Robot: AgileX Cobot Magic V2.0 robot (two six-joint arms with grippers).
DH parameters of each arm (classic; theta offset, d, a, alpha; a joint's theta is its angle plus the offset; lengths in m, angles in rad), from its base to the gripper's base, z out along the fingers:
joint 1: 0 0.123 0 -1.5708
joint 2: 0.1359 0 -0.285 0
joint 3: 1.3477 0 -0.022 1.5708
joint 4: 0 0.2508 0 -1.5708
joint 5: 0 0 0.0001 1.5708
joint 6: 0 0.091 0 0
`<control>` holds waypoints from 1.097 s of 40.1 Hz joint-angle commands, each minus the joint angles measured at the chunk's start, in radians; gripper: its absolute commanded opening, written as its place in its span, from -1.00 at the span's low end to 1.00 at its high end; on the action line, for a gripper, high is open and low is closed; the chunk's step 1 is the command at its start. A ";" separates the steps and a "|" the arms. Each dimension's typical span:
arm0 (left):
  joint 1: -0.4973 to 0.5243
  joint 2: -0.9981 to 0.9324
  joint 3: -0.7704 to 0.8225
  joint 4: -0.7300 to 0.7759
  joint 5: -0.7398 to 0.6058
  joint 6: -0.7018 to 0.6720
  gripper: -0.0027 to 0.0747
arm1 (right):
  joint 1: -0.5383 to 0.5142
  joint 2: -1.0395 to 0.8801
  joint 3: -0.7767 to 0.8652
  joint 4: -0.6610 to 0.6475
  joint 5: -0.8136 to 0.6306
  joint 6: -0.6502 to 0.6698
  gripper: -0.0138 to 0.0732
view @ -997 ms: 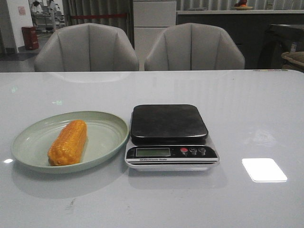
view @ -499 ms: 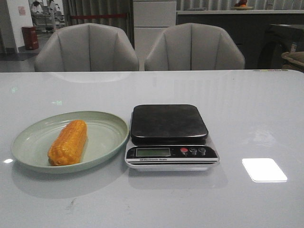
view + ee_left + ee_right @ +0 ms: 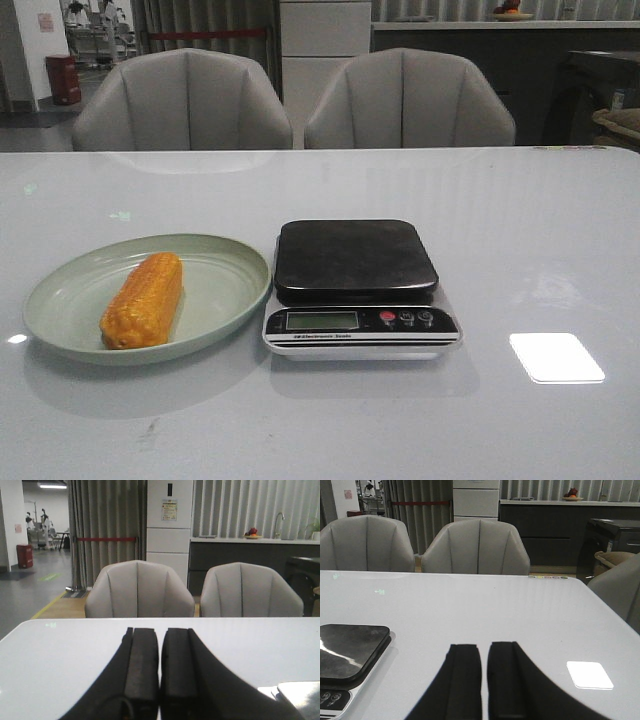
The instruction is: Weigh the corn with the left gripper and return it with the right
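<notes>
Corn on plate, both grippers empty

The left gripper point(image 3: 160, 680) and right gripper point(image 3: 484, 680) were apart; the corn point(image 3: 143, 299) lay on the green plate point(image 3: 225, 290), touching the scale point(image 3: 357, 287), wide bare table point(image 3: 540, 230) beyond.

A: What stands behind the table point(image 3: 560, 200)?

B: Two grey padded chairs point(image 3: 182, 100), side by side, facing it.

A: And beyond them?

B: A white cabinet point(image 3: 325, 45) between grey curtains point(image 3: 107, 525) and a ribbed wall point(image 3: 235, 505); a dark counter point(image 3: 545, 522) with a fruit bowl point(image 3: 252, 532) and a tap point(image 3: 279, 522).

A: Light?

B: A ceiling lamp point(image 3: 52, 486) over the far hall; a bright patch point(image 3: 556, 357) reflected on the tabletop.
</notes>
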 commanded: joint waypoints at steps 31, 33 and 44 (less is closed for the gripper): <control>-0.069 0.517 -0.314 -0.042 0.258 -0.011 0.62 | -0.007 -0.018 0.005 -0.014 -0.075 -0.001 -0.20; -0.092 0.560 -0.341 -0.042 0.287 -0.011 0.70 | -0.007 -0.018 0.005 -0.014 -0.075 -0.001 -0.20; -0.255 0.842 -0.484 -0.086 0.325 -0.011 0.67 | -0.007 -0.018 0.005 -0.014 -0.075 -0.001 -0.20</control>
